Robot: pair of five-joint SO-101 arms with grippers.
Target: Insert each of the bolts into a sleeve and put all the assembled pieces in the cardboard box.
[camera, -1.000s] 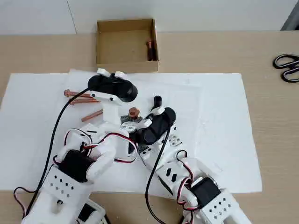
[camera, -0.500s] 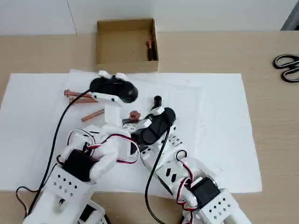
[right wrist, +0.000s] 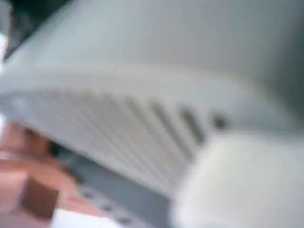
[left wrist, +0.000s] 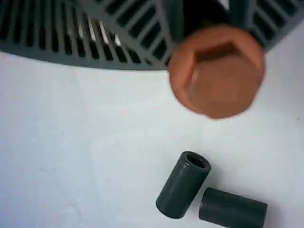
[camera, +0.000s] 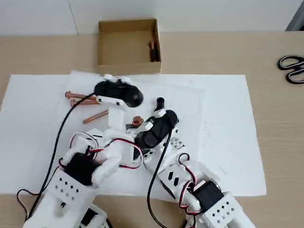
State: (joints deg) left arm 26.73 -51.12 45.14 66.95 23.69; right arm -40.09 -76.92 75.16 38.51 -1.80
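Observation:
In the left wrist view a copper bolt (left wrist: 216, 71) shows its hex head end-on against a grey ribbed finger (left wrist: 95, 33), above two black sleeves (left wrist: 183, 190) (left wrist: 232, 209) lying on the paper. From above, that bolt (camera: 137, 121) stands head-up mid-sheet with my left gripper (camera: 132, 124) shut on it. My right gripper (camera: 145, 127) comes in from the bolt's right and almost touches it; what lies between its fingers is hidden. Another sleeve (camera: 160, 102) stands upright just behind. Loose bolts (camera: 80, 97) (camera: 95, 116) lie to the left. The cardboard box (camera: 128, 22) holds one assembled piece (camera: 153, 51).
A white paper sheet (camera: 223, 123) covers the middle of the wooden table. Black scissors (camera: 292, 66) lie at the far right edge. The box sits just beyond the sheet's back edge. Arm cables trail toward the front.
The held bolt and the left arm's wrist have drifted a little toward the front of the table. The right arm has stayed practically still.

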